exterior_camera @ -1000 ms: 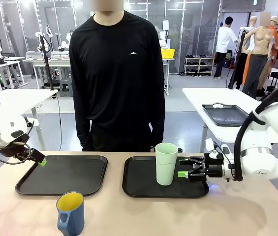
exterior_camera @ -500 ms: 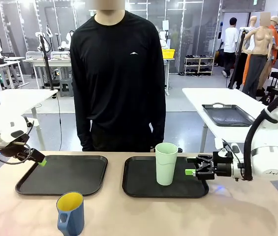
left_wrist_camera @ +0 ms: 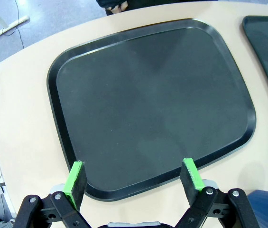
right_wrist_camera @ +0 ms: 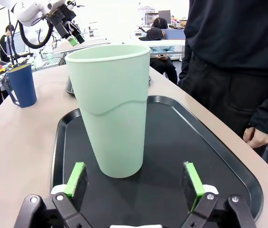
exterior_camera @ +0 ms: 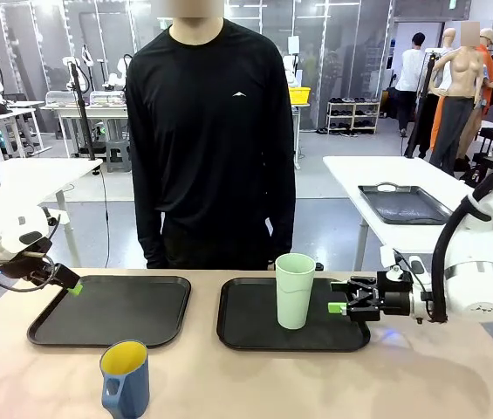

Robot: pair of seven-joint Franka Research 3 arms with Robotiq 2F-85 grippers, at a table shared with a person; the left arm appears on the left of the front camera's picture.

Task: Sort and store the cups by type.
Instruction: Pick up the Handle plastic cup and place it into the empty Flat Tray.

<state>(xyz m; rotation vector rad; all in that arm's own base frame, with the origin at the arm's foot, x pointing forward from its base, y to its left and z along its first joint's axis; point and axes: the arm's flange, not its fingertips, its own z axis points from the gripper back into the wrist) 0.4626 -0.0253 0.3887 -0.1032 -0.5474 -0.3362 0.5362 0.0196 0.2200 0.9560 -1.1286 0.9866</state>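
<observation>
Claw on the right arm first: the right claw [exterior_camera: 338, 307] lies level over the right edge of the right tray [exterior_camera: 229, 336], jaws spread wide and holding nothing. Its green pads [right_wrist_camera: 78, 178] point at the mint-green tumbler [exterior_camera: 295, 292] from just beside it, and the front view shows a clear gap between pad and cup wall. The tumbler stands upright near the middle of that tray, so I read this cup as already in its place. The low, sideways pose suits a side grip on a tall handleless cup, and equally a let-go; which of the 2 it is I cannot tell.

The left claw [exterior_camera: 73, 288] hangs by the far left corner of the left tray [exterior_camera: 106, 310], tilted down at it, jaws fully apart and empty. Its wrist view looks onto bare black tray. That seems a waiting pose over the spot where the other type belongs.

The dark blue mug [exterior_camera: 126, 380], yellow inside, stands upright on the bare counter [exterior_camera: 333, 384] at its near edge, in front of the left tray and off both trays. By my reading 1 of 2 cups is stored and the mug comes next, most likely for the left claw. A person [exterior_camera: 211, 131] stands at the far edge, arms down.
</observation>
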